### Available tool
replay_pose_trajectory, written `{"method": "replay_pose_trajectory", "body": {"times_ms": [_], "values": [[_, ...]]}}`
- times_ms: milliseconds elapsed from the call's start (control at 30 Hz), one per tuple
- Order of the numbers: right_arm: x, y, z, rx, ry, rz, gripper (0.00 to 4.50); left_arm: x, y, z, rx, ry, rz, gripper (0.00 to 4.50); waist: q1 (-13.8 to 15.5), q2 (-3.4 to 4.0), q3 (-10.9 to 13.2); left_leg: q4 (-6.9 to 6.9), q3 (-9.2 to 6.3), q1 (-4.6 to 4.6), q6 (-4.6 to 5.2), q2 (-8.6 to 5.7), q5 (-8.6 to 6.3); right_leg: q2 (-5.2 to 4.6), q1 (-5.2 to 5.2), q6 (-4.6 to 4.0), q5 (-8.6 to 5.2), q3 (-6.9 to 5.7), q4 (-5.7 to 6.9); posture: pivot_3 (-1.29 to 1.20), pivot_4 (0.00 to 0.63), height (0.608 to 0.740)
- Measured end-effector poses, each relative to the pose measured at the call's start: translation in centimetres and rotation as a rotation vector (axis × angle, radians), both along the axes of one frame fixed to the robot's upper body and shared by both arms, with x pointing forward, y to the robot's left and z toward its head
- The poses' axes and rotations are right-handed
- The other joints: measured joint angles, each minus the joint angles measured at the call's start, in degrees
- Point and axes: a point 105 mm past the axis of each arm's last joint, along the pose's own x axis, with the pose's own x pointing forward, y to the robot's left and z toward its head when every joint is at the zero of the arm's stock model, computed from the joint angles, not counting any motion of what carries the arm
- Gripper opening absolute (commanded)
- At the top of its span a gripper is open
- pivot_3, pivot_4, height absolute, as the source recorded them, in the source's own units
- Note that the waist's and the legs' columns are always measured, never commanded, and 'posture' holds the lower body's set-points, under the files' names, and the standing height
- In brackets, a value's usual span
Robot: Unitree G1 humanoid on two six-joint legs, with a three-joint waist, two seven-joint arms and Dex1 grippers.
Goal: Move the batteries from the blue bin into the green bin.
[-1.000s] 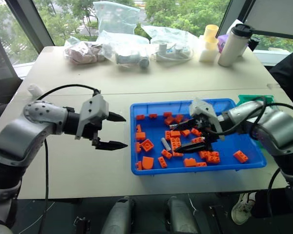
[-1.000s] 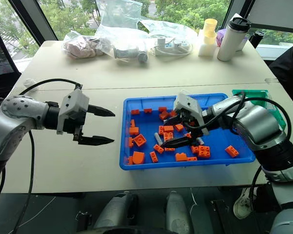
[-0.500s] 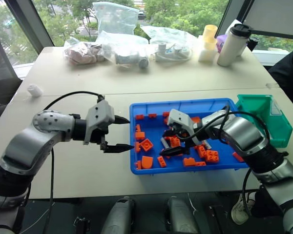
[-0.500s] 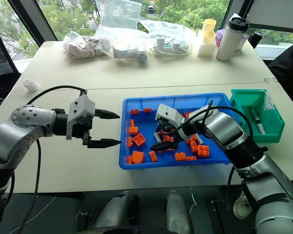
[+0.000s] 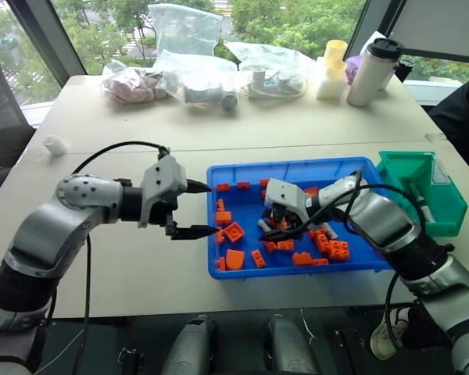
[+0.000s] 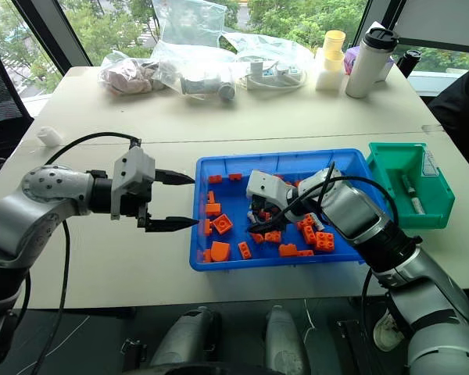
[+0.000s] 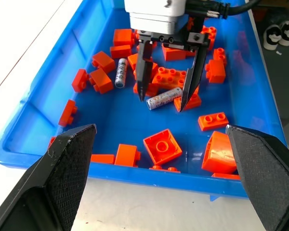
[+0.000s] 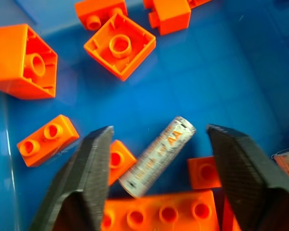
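Pale tabletop, blue bin [image 5: 340,167]: right gripper [image 7: 164,98] straddles a battery [image 7: 164,98], jaws open either side, its length running between them; left gripper [image 5: 197,209] open, idle.

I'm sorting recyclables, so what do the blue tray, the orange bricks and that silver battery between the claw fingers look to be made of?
The wide blue rectangular bin looks like glossy moulded plastic: it shows soft highlights. The small orange studded toy bricks look like hard, smooth plastic with crisp moulded studs. The silver-grey cylindrical battery seems metal under a shiny printed wrap, though that is uncertain.
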Motion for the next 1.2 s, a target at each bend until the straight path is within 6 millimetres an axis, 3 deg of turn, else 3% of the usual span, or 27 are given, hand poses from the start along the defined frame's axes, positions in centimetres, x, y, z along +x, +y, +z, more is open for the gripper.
{"method": "replay_pose_trajectory", "body": {"times_ms": [100,433,633,733,833,967,1033,1100,1200], "values": [[-0.2,0.3,-0.2,-0.029,-0.047,0.037,0.03,0.2,0.0,0.0,-0.007,0.002,0.005,4.5,0.0,-0.01,-0.01,0.0,0.0,0.01,-0.01,0.0,0.01,0.02,0.0,0.0,0.0,0.0,0.01,0.0,0.15,0.74],[0.4,1.0,0.7,0.023,-0.068,0.003,0.01,0.7,0.1,0.0,-0.008,-0.002,0.015,4.5,0.0,-0.01,-0.01,0.0,-0.02,0.01,-0.07,0.01,0.04,0.04,-0.01,0.0,0.0,0.02,0.04,0.0,0.15,0.74],[1.4,0.6,3.5,0.132,-0.086,-0.075,0.01,0.7,0.0,-0.1,-0.01,0.002,0.006,4.5,0.03,-0.01,-0.01,0.0,-0.02,0.01,-0.07,0.01,0.04,0.04,-0.01,0.0,0.0,0.03,0.04,0.0,0.15,0.74],[1.8,-0.5,5.6,0.19,-0.1,-0.139,0.01,0.7,-0.2,0.0,-0.029,0.002,0.001,4.5,0.13,-0.01,0.0,0.0,-0.02,0.0,-0.07,0.0,0.04,0.03,0.0,0.0,0.0,0.03,0.04,0.0,0.15,0.74],[2.9,-3.2,8.9,0.245,-0.175,-0.274,0.01,0.8,-1.0,0.7,-0.11,-0.001,-0.007,4.5,0.38,-0.01,0.0,0.01,-0.03,-0.02,-0.07,-0.03,0.04,-0.01,0.0,0.0,0.0,0.03,0.03,0.0,0.15,0.74],[4.2,-8.5,15.1,0.403,-0.337,-0.539,0.01,1.8,-2.4,3.5,-0.299,-0.046,-0.002,4.5,0.87,-0.03,0.0,0.0,-0.04,-0.01,-0.07,-0.03,0.04,-0.01,0.0,0.0,0.0,0.04,0.03,0.0,0.15,0.74],[4.0,-11.5,16.9,0.459,-0.405,-0.65,0.01,2.1,-3.1,4.2,-0.357,-0.051,-0.008,4.5,1.24,-0.03,0.0,-0.01,-0.02,-0.01,-0.08,-0.03,0.05,-0.01,0.0,0.0,0.0,0.04,0.03,0.0,0.15,0.74],[3.3,-15.4,17.0,0.469,-0.466,-0.789,0.01,2.7,-4.1,4.3,-0.401,-0.04,-0.024,4.5,1.71,-0.11,-0.04,0.01,-0.13,-0.01,-0.08,-0.06,0.05,0.0,0.09,0.0,0.0,0.02,0.01,0.0,0.15,0.74],[2.2,-20.4,14.7,0.411,-0.515,-0.984,0.01,3.6,-6.0,4.0,-0.415,-0.035,-0.056,4.5,2.0,-0.13,-0.06,0.03,0.08,-0.01,-0.05,-0.12,0.05,-0.06,0.12,0.0,0.0,0.09,-0.04,0.0,0.15,0.74]]}}
